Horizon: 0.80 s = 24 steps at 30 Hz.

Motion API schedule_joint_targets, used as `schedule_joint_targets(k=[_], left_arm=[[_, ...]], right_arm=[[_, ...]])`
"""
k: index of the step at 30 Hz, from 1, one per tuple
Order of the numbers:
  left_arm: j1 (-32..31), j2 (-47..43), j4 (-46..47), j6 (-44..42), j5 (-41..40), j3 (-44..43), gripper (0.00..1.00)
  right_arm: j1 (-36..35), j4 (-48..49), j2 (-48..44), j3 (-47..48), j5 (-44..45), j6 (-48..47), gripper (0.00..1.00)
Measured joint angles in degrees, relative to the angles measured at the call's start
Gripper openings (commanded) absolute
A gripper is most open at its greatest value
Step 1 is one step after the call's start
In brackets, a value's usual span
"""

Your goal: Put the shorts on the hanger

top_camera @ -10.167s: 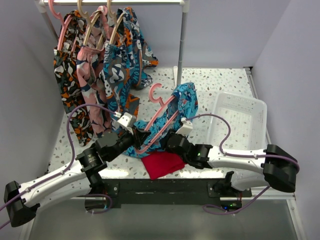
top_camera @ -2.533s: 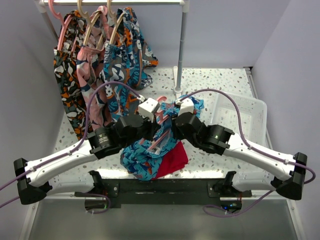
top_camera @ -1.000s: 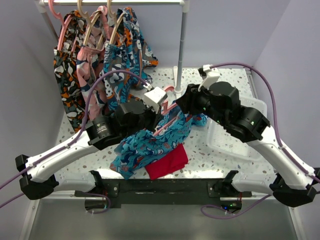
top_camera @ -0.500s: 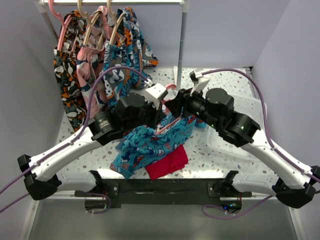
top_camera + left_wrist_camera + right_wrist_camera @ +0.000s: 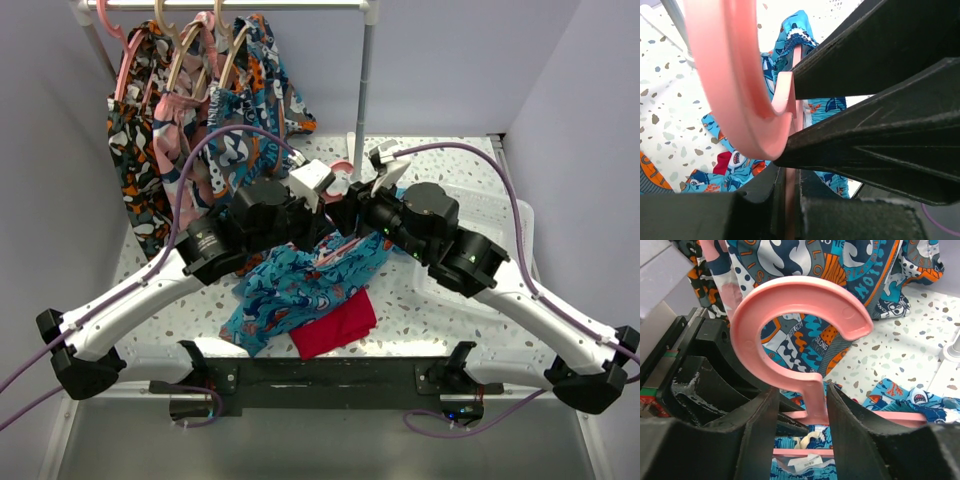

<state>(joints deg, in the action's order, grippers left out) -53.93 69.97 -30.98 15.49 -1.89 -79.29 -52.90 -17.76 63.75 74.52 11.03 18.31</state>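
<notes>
The pink hanger (image 5: pixel 340 168) is held up over the table's middle, its hook (image 5: pixel 790 295) pointing toward the rail. My left gripper (image 5: pixel 322 215) is shut on a thin bar of the hanger (image 5: pixel 735 100), which runs between its jaws (image 5: pixel 790 175). My right gripper (image 5: pixel 802 390) is open and straddles the neck under the hook; its right finger touches the neck, with a gap on the left. The turquoise shorts (image 5: pixel 290 295) drape from the hanger's lower bars, with their lower end lying on the table. Their cream drawstring (image 5: pixel 807 440) shows below the bar.
Several patterned shorts on hangers (image 5: pixel 200 110) hang from the rail at the back left, beside the rail's post (image 5: pixel 362 90). A clear plastic bin (image 5: pixel 490 230) stands at the right. A red cloth (image 5: pixel 335 325) lies near the front edge, partly under the shorts.
My right gripper has risen and now straddles the hanger's neck. The left arm has carried the hanger and shorts slightly back toward the rail.
</notes>
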Motion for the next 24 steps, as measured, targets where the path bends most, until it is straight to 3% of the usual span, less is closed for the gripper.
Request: schedule_joint_targets(k=[2, 9, 12, 17, 18, 22, 24], left_arm=[[0.1, 0.1, 0.0, 0.0, 0.0, 0.0, 0.00], [0.4, 0.1, -0.2, 0.2, -0.2, -0.2, 0.00], [0.3, 0.1, -0.3, 0.2, 0.1, -0.4, 0.00], [0.3, 0.1, -0.3, 0.4, 0.1, -0.5, 0.00], [0.3, 0.1, -0.1, 0.4, 0.2, -0.5, 0.00], [0.3, 0.3, 0.0, 0.4, 0.3, -0.7, 0.01], [0.3, 0.3, -0.2, 0.4, 0.3, -0.9, 0.11]], right_arm=[[-0.1, 0.5, 0.3, -0.1, 0.1, -0.4, 0.38], [-0.3, 2.6, 0.7, -2.1, 1.5, -1.4, 0.50], [-0.3, 2.8, 0.7, -3.0, 2.6, -1.8, 0.51], [-0.3, 4.4, 0.7, -4.0, 3.5, -2.4, 0.35], [-0.4, 4.9, 0.7, -4.3, 3.5, -2.5, 0.26], [-0.7, 5.5, 0.7, -4.5, 3.4, -3.7, 0.08], [-0.8, 5.7, 0.7, -4.6, 3.3, -4.1, 0.02]])
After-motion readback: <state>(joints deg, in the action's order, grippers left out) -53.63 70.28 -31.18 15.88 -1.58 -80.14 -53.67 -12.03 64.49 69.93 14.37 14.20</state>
